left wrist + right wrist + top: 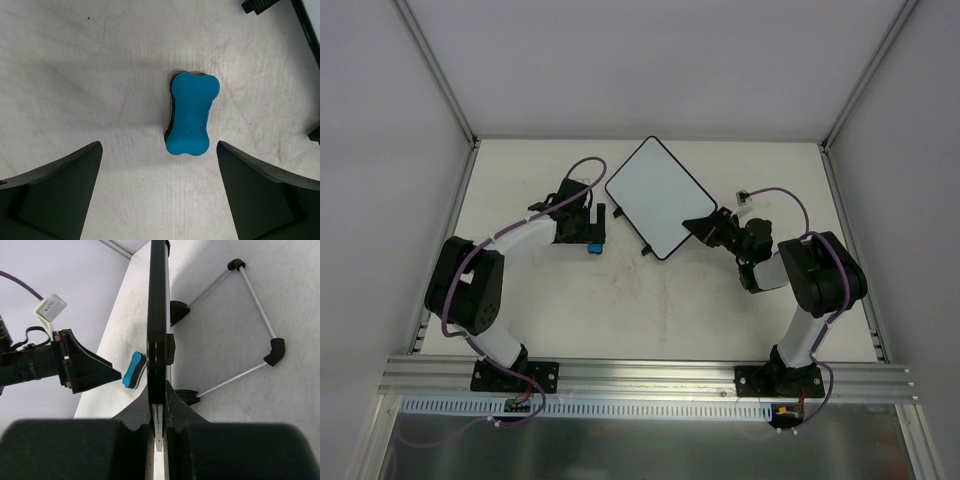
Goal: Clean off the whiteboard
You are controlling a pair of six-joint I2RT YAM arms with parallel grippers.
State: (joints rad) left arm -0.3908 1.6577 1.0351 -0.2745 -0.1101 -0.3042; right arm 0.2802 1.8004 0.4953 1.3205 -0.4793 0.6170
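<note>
The whiteboard (658, 197) is white with a thin black rim and no marks that I can see on it. My right gripper (705, 225) is shut on its near right edge. In the right wrist view the board (159, 315) is edge-on and clamped between my right gripper's (159, 397) fingers. A blue bone-shaped eraser (592, 247) lies on the table left of the board. My left gripper (159, 147) is open over the table, with the eraser (191, 114) just ahead of its fingertips and apart from them.
A wire stand (250, 340) with black corner pieces shows behind the board in the right wrist view. The board's black rim (311, 30) is at the right edge of the left wrist view. The table (620, 300) is walled at the back and sides.
</note>
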